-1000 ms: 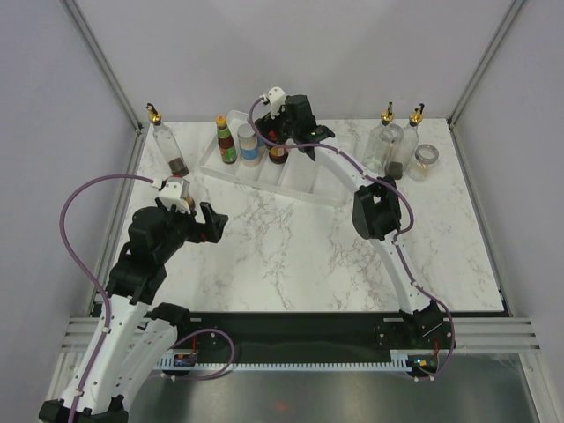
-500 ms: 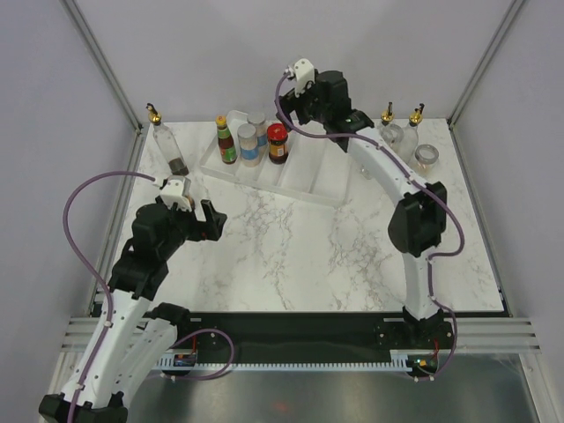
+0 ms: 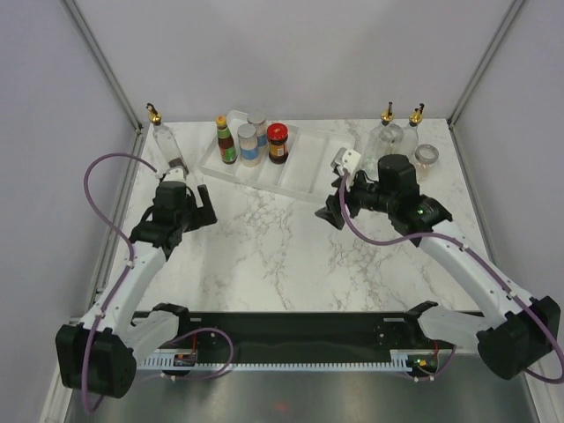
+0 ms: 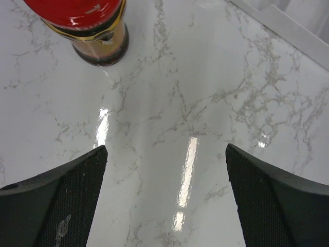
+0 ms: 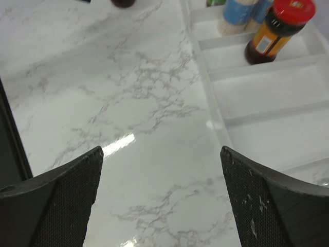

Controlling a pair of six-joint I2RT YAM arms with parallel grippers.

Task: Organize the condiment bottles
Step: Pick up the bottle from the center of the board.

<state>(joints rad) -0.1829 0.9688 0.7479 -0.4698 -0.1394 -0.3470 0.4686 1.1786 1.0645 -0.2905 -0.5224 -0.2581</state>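
In the white tray (image 3: 304, 172) stand an orange-capped sauce bottle (image 3: 227, 141), two silver-lidded spice jars (image 3: 248, 144) and a red-lidded dark jar (image 3: 278, 143). The right wrist view shows that jar (image 5: 280, 28) and a spice jar (image 5: 237, 13) too. One gold-spouted cruet (image 3: 164, 143) stands at the back left, and two cruets (image 3: 386, 137) with a silver-lidded jar (image 3: 426, 157) at the back right. My left gripper (image 3: 204, 204) is open and empty; another red-lidded jar (image 4: 85, 25) stands just ahead of it. My right gripper (image 3: 333, 211) is open and empty over bare table, in front of the tray.
The marble table (image 3: 282, 256) lies between the two grippers. Metal frame posts (image 3: 132, 150) and grey walls border the table at the back and both sides. The tray's right compartments (image 5: 267, 98) hold nothing.
My right gripper has drawn back from the tray to the table's middle right, leaving the red-lidded jar standing in the tray. My left arm has shifted toward the back left.
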